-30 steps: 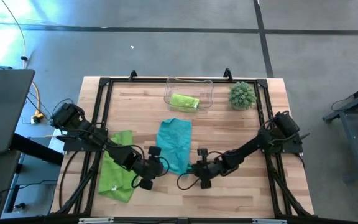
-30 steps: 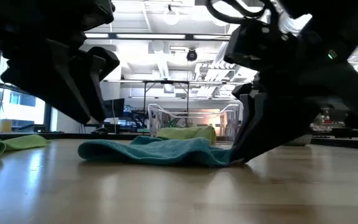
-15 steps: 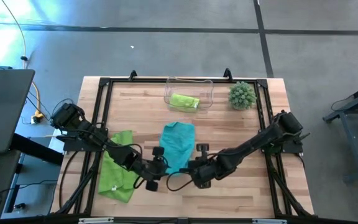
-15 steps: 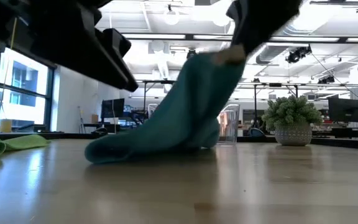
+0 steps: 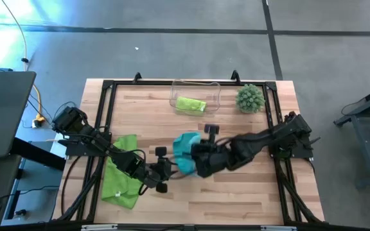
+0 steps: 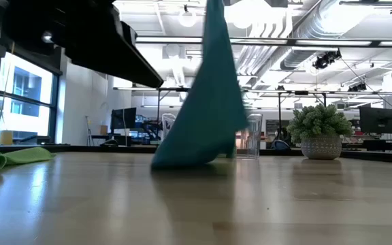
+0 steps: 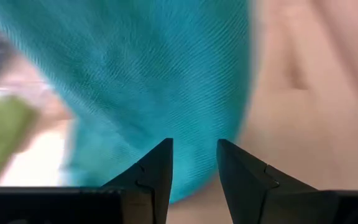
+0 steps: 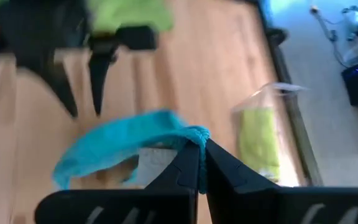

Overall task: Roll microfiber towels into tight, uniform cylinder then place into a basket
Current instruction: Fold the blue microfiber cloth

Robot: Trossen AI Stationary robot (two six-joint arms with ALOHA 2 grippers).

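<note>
The teal towel hangs near the middle of the tabletop, pinched at one edge and lifted so that its long axis runs nearly straight up and down — the low view shows it draped like a curtain, only its lowest fold brushing the wood. The right gripper has its jaws clamped tight on that top edge, holding the cloth just above the tabletop's centre. The left gripper sits just beside the hanging cloth, toward the near edge, its jaws set narrow with nothing between them; the towel lies straight ahead of them, filling its wrist view. So the free lower part of the cloth is nearer the left arm — that is the side best placed to catch or steady it, in my judgement, before it is laid flat for rolling.

Farther out, a lime green towel lies spread by the left edge. At the far edge the clear basket already holds one rolled green towel, with a spiky plant ball beside it.
</note>
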